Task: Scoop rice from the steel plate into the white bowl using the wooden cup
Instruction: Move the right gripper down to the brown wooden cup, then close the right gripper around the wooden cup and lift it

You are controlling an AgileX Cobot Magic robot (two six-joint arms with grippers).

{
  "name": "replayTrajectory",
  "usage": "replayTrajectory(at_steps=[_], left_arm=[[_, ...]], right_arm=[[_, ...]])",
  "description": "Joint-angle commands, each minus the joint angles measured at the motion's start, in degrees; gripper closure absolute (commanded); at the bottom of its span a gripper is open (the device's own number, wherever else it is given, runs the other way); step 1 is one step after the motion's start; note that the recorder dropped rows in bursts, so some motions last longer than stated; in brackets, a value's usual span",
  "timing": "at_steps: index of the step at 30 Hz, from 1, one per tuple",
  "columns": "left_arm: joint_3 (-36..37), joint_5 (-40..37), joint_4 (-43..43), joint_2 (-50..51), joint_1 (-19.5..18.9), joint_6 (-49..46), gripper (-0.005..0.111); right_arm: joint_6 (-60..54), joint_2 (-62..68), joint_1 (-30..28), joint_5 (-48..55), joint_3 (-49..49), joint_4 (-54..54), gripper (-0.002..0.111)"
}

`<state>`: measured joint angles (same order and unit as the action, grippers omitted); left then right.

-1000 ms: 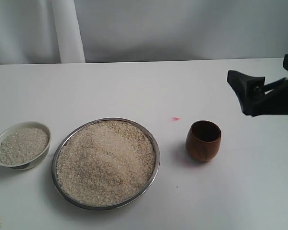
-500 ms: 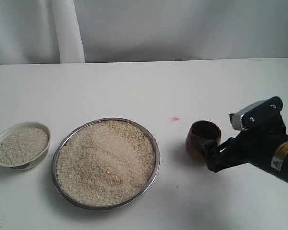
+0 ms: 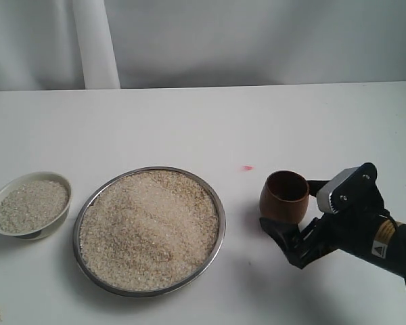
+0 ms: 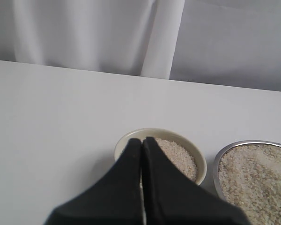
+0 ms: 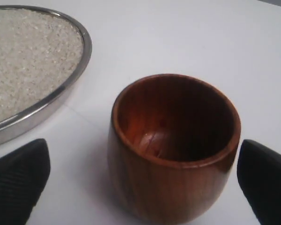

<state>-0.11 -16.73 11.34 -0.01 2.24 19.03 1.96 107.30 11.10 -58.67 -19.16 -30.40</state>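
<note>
Right pincer [image 3: 289, 203] astride wooden cup [image 3: 285, 191]

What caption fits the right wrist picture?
Open right pincer flanks the wooden cup beside the steel plate of rice.

Bare white table [image 3: 189, 122] runs the full width behind the dishes up to the pale backdrop [image 3: 257, 40]. A passable lane, marked only by a small red speck [image 3: 247, 168], separates the steel plate [image 3: 222, 223] from the wooden cup [image 3: 286, 196]. The white bowl [image 3: 30, 175] sits just beside the plate's far rim with scarcely any table showing between them, while the right gripper [image 5: 143, 183] flanks the cup with jaws spread wide and a slim gap on each side, its arm closing off that side of the table.
</note>
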Motion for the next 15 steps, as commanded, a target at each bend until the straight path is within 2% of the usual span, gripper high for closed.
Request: replayTrajectory(at_steps=[1, 6, 15], left_arm=[[0.1, 0.4, 0.1, 0.0, 0.1, 0.2, 0.107], [0.1, 0.4, 0.1, 0.0, 0.1, 0.2, 0.107], [0.1, 0.4, 0.1, 0.0, 0.1, 0.2, 0.107]], right_arm=[[-4.6, 2.5, -0.6, -2.7, 0.4, 2.3, 0.003], [-6.6, 4.7, -0.6, -6.6, 0.4, 4.7, 0.003], [-4.2, 9.7, -0.6, -3.5, -6.6, 2.8, 0.003]])
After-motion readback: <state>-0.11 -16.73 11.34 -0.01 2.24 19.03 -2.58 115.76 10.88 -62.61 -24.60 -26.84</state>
